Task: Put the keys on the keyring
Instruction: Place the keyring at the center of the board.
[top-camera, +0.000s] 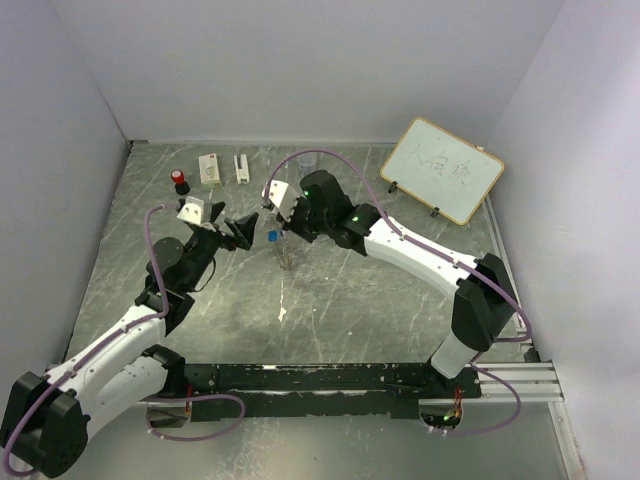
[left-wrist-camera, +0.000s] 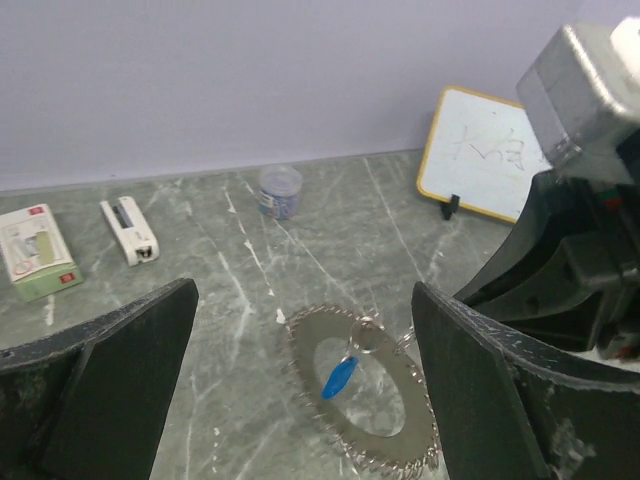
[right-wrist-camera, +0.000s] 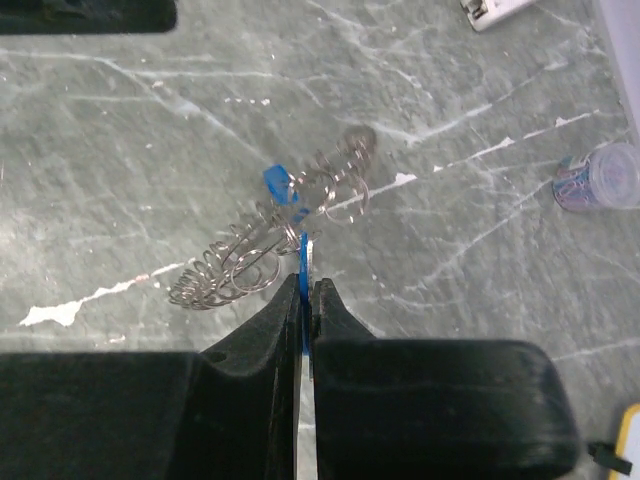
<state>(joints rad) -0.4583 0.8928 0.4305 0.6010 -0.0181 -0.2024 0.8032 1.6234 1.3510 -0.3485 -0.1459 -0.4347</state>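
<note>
Right wrist view: right hand is pinched shut on a thin blue sliver, prob. the blue key seen edge-on. The tips sit just above the keyring, which shows as a coil of wire loops. More blue shows at the ring's far side; can't tell if that's the same key.

Left wrist view: left hand is spread wide w/ nothing btwn its fingers, and is off to the left of the keyring. From here the ring reads as a spiky wreath of grey wire loops, w/ the blue key slanting across its middle below a small loop. Can't tell if the ring lies flat or is tipped up on one side.

Top view: both hands meet mid-desk, left hand beside right hand, blue key btwn them, keyring just below.

Progress, as a judgement: most of the job looks done, since no loose keys show on the desk. The blue key looks like the last one. It's at the ring, but whether it's threaded onto the wire can't be told. Left to do: confirm or finish threading, then let go. The free left hand is placed well to steady the ring.

Off to the side: cup, stapler, box, whiteboard.
</note>
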